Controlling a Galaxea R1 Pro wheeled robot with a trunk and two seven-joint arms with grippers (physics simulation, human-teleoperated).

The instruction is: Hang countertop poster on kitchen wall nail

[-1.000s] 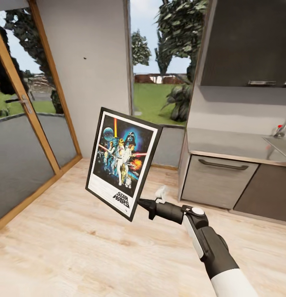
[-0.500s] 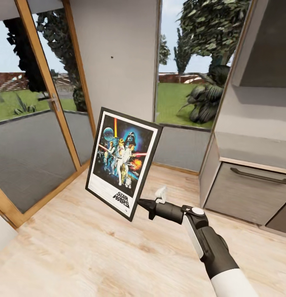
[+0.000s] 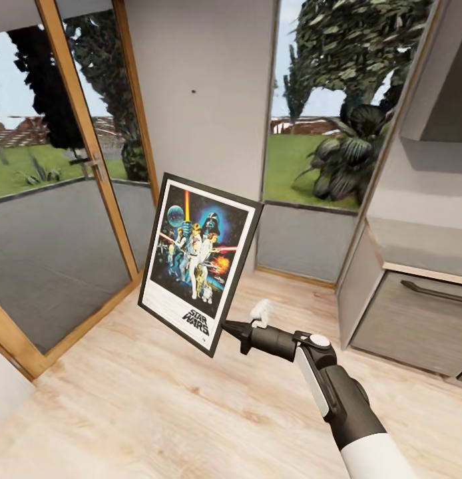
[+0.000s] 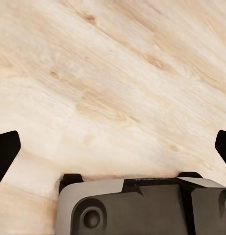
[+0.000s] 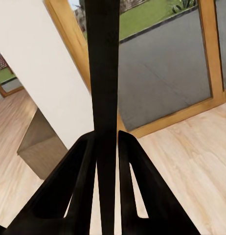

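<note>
The poster (image 3: 201,263), a black-framed Star Wars print with a white border, hangs tilted in mid-air over the floor. My right gripper (image 3: 230,328) is shut on its lower right corner. In the right wrist view the poster (image 5: 104,73) shows edge-on as a dark strip, clamped between the fingers (image 5: 83,166) of the right gripper (image 5: 107,147). A small dark wall nail (image 3: 194,91) sits high on the white wall behind the poster. My left gripper (image 4: 113,152) is open over the wooden floor, holding nothing. The kitchen countertop (image 3: 421,245) lies at the right edge.
A glass door with a wooden frame (image 3: 91,159) stands at the left. A window (image 3: 324,146) onto the garden lies right of the white wall. Dark cabinet fronts (image 3: 417,319) sit under the countertop, and a wall cupboard (image 3: 451,73) hangs above it.
The whole view has shifted right and the wall looks closer, so the camera has turned left and advanced. The poster and right arm hold the same place in the picture.
</note>
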